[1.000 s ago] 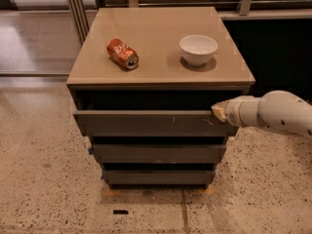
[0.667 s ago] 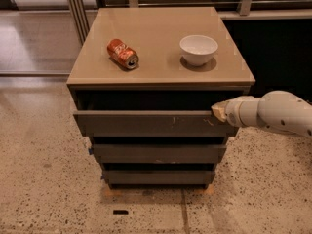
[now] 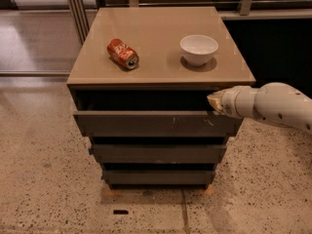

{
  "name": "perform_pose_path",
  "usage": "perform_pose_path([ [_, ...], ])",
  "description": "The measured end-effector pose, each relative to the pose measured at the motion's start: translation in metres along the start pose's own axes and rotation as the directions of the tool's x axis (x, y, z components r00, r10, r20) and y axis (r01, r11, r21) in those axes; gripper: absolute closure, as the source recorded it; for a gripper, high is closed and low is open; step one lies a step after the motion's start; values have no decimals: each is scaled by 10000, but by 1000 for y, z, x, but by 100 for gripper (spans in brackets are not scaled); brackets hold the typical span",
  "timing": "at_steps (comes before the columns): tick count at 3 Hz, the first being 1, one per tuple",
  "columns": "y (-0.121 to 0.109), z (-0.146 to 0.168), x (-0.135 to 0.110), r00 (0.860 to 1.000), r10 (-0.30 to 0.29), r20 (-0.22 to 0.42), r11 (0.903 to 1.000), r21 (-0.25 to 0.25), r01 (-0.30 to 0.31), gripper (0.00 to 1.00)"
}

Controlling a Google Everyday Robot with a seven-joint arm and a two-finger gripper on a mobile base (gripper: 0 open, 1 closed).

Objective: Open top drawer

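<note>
Pincer [image 3: 215,103] at top drawer [image 3: 146,124]; can [image 3: 123,53], bowl [image 3: 199,48] above

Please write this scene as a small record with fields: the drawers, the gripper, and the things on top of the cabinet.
top drawer: pulled partly out, its front forward of the cabinet top's edge, with a dark opening above the front
gripper: at the right end of the top drawer's upper edge; the arm comes in from the right
middle drawer: front set further back
bottom drawer: front set furthest back
cabinet top: tan, flat
soda can: red, lying on its side, left part of the top
bowl: white, upright, right part of the top
</note>
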State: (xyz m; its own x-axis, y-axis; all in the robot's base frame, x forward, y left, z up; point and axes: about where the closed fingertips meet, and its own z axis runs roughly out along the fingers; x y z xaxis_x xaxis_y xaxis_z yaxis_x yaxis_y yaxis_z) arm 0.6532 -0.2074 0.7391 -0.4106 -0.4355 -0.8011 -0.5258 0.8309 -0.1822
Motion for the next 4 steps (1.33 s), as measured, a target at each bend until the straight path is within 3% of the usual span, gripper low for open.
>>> perform_pose_path([
  [2,6,16,9,9997,214,-112,9997,90,-213,100],
  [4,13,43,27,9965,544,-631,9984,178,-534,100],
])
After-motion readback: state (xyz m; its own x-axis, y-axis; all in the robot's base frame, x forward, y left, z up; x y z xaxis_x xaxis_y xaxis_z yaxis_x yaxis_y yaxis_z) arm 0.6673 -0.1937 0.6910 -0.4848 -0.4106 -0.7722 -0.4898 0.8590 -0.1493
